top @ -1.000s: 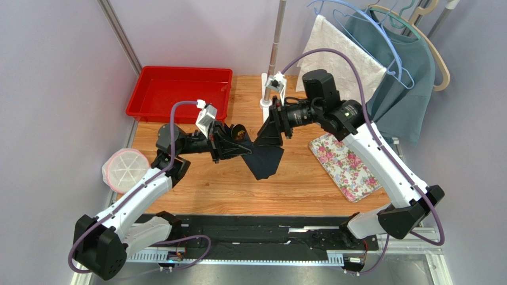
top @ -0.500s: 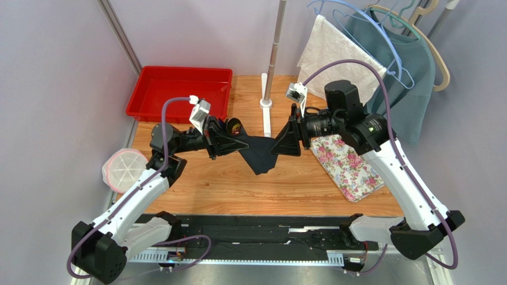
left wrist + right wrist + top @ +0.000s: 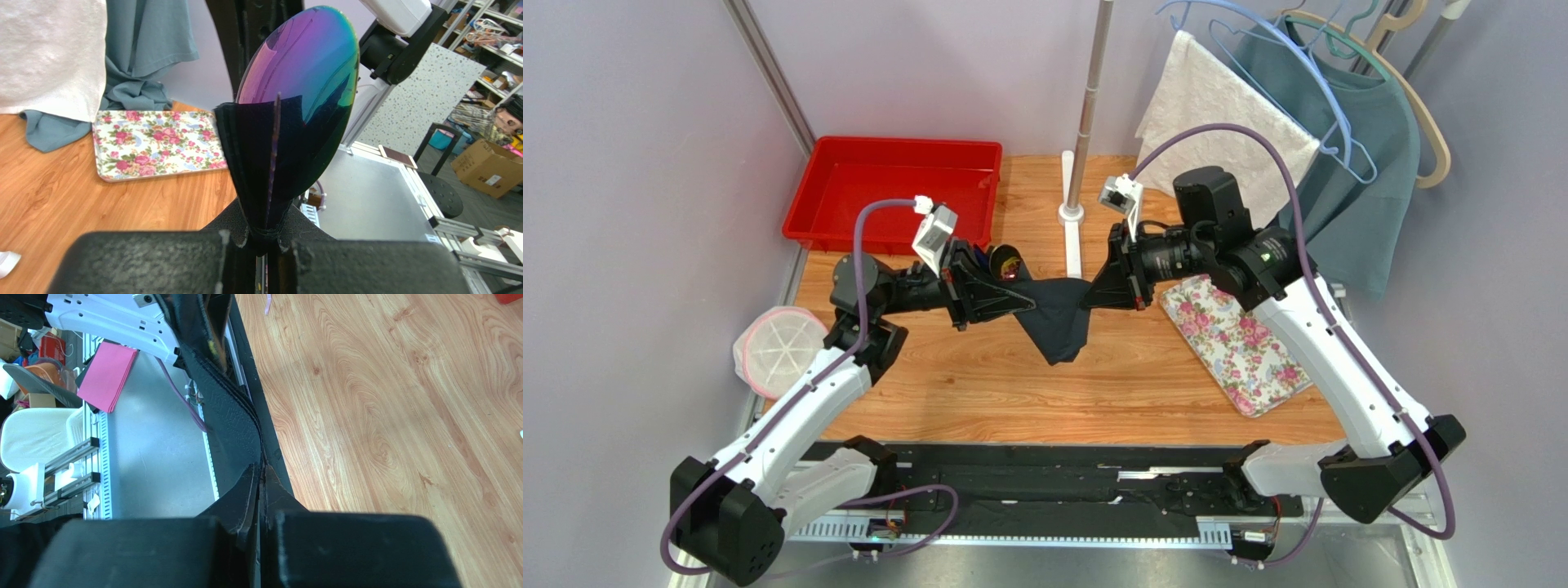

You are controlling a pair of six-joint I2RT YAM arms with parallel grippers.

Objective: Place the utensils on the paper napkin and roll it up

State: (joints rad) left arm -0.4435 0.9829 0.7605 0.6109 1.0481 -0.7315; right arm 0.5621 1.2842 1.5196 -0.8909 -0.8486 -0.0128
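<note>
The black paper napkin (image 3: 1059, 328) hangs bunched in the air between my two grippers, above the wooden table (image 3: 1112, 392). My left gripper (image 3: 1024, 298) is shut on one end of it, my right gripper (image 3: 1095, 292) on the other. In the left wrist view the folded napkin (image 3: 251, 159) rises out of the left gripper (image 3: 268, 236), and a shiny purple-green oval (image 3: 307, 92) like a spoon bowl stands right behind it. I cannot tell whether that is one of the utensils; no handles show. The right gripper (image 3: 261, 478) pinches the thin napkin (image 3: 227, 416) edge.
A floral mat (image 3: 1241, 343) lies on the table under the right arm. A red tray (image 3: 891, 196) sits at the back left, and a round white container (image 3: 778, 349) at the left edge. A metal pole (image 3: 1081, 123) stands at the back, with hung cloths (image 3: 1222, 110) to its right.
The right gripper's jaws have closed on the napkin and it has come back a little leftward toward the left gripper. The napkin, earlier spread lower, now sags bunched between them.
</note>
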